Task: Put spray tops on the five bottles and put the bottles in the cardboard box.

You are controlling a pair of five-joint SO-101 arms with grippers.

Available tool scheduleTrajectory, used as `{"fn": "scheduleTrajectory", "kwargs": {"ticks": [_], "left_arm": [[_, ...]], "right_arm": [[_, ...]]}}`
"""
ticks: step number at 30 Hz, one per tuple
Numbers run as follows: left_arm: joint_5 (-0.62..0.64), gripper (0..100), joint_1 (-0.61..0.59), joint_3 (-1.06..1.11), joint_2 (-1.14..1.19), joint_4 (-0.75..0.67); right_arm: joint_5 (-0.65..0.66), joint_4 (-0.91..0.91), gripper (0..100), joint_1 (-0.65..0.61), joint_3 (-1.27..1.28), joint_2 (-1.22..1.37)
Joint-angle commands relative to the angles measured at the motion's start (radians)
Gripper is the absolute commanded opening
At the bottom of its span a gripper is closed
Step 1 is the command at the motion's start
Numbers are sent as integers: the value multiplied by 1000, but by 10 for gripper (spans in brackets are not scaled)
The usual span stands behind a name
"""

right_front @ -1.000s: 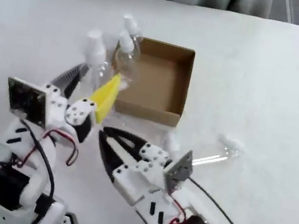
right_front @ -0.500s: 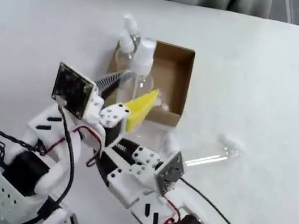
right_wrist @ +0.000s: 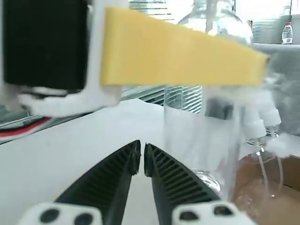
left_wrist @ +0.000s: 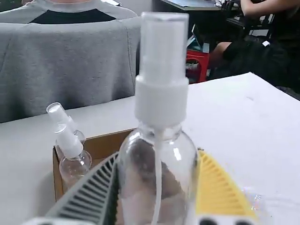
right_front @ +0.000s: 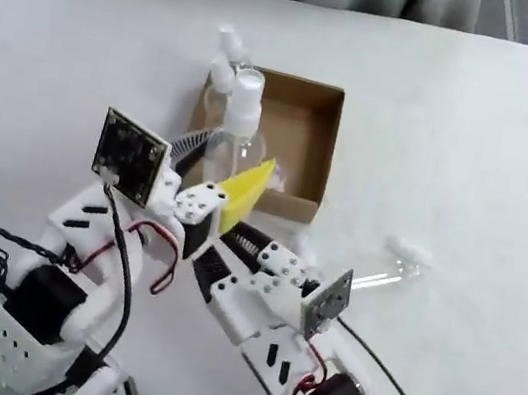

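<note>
Left pincer: pinching a capped bottle upright over the cardboard box, likely ready to lower beside two bottles in its far corner. Right pincer: pressed together, empty, near the box. Loose spray top: on counter.

Bright, even light from above washes the white surface almost blank in the high view, leaving only faint, soft shadows beneath the arms and inside the cardboard box. Small glints sit on the clear bottle, and in the right wrist view strong backlight burns the background to white
</note>
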Motion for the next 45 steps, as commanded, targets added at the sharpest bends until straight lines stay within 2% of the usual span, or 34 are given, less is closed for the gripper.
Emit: {"fn": "scheduleTrajectory", "kwargs": {"ticks": [1,7,12,17,21,25,29,39,45], "left_arm": [[15,20,4,-64,5,28],[15,20,2,-64,-2,28],[15,20,2,-57,-90,28],[15,20,-85,-49,-105,18],[15,20,-147,28,-105,-94],[15,20,-208,127,-105,-236],[15,20,-237,160,-104,-273],[14,20,-278,41,214,-341],[14,20,-286,84,361,-496]], "right_arm": [[0,-22,15,39,9,-2],[0,-22,15,99,9,-2],[0,-22,15,101,9,-2],[0,38,15,87,9,-8],[12,101,15,44,6,-8],[152,166,15,28,6,-8],[167,177,15,25,8,-8],[167,177,15,30,8,-2],[167,177,15,30,8,-2]]}}
